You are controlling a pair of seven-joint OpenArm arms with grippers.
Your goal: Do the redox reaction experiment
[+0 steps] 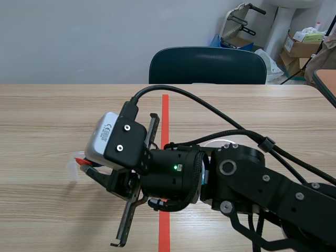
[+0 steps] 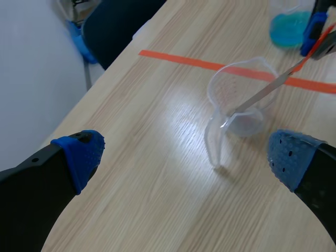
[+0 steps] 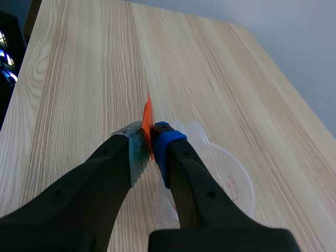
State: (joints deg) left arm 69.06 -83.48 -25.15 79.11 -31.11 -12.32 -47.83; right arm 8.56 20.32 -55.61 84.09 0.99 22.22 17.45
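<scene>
Your right gripper (image 3: pixel 149 140) has its fingers pinched tight on the thin orange-red handle of a spatula (image 3: pixel 147 116); the handle sticks up just past the pads. In the left wrist view you can follow the metal blade (image 2: pixel 262 92) slanting down into the clear beaker (image 2: pixel 236 100), with its tip inside, low near the base. From the right wrist camera that beaker (image 3: pixel 223 181) sits right under the fingers, marks printed on its wall.

Your left gripper (image 2: pixel 186 157) is spread wide with nothing between the fingers (blue pads (image 2: pixel 84 155) far apart), hanging over bare table (image 2: pixel 152 173). The clear beaker is ahead of it, more toward its right finger.

Further out, an orange tape line (image 2: pixel 178 59) runs behind the clear beaker, and past it stands a second beaker with blue liquid (image 2: pixel 287 27), just beside the right gripper (image 2: pixel 314 32).

In the scene view your right arm (image 1: pixel 252 181) comes in low and reaches past the centre tape line (image 1: pixel 165 113), so its gripper (image 1: pixel 86 165) ends up on the left half, touching distance from the clear beaker (image 1: pixel 72 170). A dark chair (image 1: pixel 207 65) sits at the far edge.
</scene>
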